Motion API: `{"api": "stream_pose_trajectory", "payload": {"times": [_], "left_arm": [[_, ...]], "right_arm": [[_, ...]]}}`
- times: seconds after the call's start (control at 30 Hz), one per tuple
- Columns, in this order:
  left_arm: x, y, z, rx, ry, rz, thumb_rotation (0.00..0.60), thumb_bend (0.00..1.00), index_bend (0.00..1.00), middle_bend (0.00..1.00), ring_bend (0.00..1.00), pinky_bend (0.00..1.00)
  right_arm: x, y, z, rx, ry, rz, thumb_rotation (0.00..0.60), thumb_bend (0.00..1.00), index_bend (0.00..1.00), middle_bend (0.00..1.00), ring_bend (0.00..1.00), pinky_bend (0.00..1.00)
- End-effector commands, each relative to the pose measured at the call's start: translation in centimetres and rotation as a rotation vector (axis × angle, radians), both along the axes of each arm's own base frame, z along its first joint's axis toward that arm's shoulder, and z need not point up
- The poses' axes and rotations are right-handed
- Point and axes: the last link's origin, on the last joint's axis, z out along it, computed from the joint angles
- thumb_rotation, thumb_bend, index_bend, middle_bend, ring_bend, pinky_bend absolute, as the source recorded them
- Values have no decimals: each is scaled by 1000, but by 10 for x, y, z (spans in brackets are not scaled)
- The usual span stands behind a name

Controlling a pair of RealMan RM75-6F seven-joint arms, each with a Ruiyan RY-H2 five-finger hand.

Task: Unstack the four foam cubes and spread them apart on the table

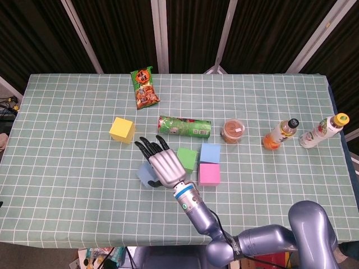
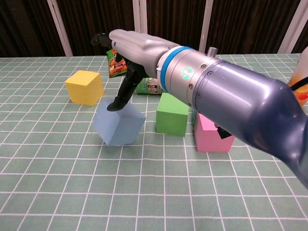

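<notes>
Only the right hand point(image 2: 130, 48) shows, fingers spread above the blue cube point(image 2: 118, 126), label text unreadable

Foam cubes: five. Yellow cube point(image 1: 122, 129) left of green can; green cube point(image 1: 187, 158) just below can; light blue cube point(image 1: 210, 152) beside green one; pink cube point(image 1: 209, 174) below that; grey-blue cube point(image 2: 119, 122) lower left of can.
Cans: one, green can point(image 1: 184, 126), lying on side.
Snack bags: one point(image 1: 145, 88).
Bottles: two point(image 1: 280, 134) point(image 1: 323, 130), right of can.
Lidded cups: one point(image 1: 233, 131).
</notes>
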Motion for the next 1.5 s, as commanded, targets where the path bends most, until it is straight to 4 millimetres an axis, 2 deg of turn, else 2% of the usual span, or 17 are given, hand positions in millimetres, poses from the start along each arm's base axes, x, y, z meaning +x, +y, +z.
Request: {"api": "stream_pose_trajectory", "payload": {"times": [0.03, 0.43, 0.83, 1.03, 1.3, 1.37, 1.5], "left_arm": [[1, -1, -1, -1, 2, 1, 600, 145, 226, 0, 0, 0], [1, 0, -3, -4, 14, 2, 600, 145, 226, 0, 0, 0], [2, 1, -5, -3, 26, 5, 600, 145, 227, 0, 0, 0], [2, 0, -4, 1, 25, 8, 600, 145, 227, 0, 0, 0], [1, 1, -4, 2, 24, 8, 600, 145, 227, 0, 0, 0], [1, 1, -3, 3, 24, 9, 600, 145, 227, 0, 0, 0], [-1, 2, -3, 3, 20, 15, 600, 145, 227, 0, 0, 0]], "right_arm": [[-9, -5, 3, -13, 39, -24, 600, 75, 0, 29, 166, 0], [-46, -22, 21, -45, 140, -104, 600, 70, 0, 25, 164, 0], [-76, -37, 7, -44, 169, -195, 600, 71, 0, 26, 215, 0], [-84, -42, -3, -37, 162, -232, 600, 71, 0, 30, 236, 0], [-83, -39, -19, -15, 145, -237, 600, 71, 1, 67, 269, 0], [-82, -39, -20, -16, 137, -235, 600, 71, 12, 92, 297, 0], [-79, -37, -23, -28, 104, -225, 600, 71, 53, 176, 416, 0]]}}
